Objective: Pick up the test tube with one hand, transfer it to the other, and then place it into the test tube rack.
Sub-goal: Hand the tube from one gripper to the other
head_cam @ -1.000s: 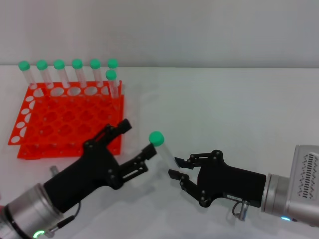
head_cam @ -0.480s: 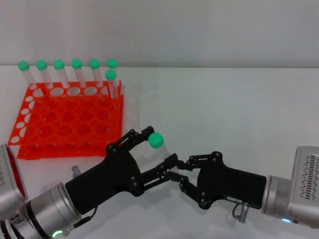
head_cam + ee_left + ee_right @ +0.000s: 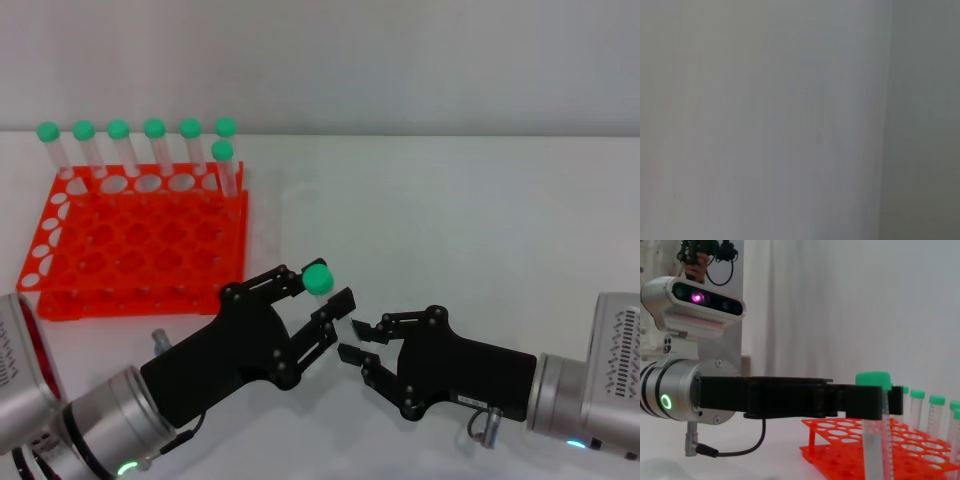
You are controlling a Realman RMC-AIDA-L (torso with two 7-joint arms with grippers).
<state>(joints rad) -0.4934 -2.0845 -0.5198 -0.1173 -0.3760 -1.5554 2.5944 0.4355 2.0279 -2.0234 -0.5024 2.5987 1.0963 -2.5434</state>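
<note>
**Handover mid-air: tube in the left jaws, right jaws still holding**

White desk (image 3: 450, 220) and a pale wall fill the scene, with the rack (image 3: 135, 240) standing well off beyond the left gripper (image 3: 318, 297), seven other capped tubes upright, six along its far row and one just in front.

The left gripper, on the arm with the green light, is closing on the tube (image 3: 874, 437) just under its green cap; in the head view only the cap (image 3: 318, 278) clears the jaws. The right wrist view shows the black fingers crossing the tube's upper end, with its whitish body hanging straight down below them, so the long axis is close to upright.

The right gripper (image 3: 357, 340), on the arm with the blue light, sits just beside the left jaws, on the side away from the rack. Its jaws are partly closed and hold the tube; its lower end is between them.

So the transfer is still under way, and the placing falls to the left arm, which is also the nearer to the rack. The coming move turns on this: the rack lies away from the right jaws, past the left ones, and the tube already hangs cap-up, as the holes want it.

The left wrist view shows only blank grey.
</note>
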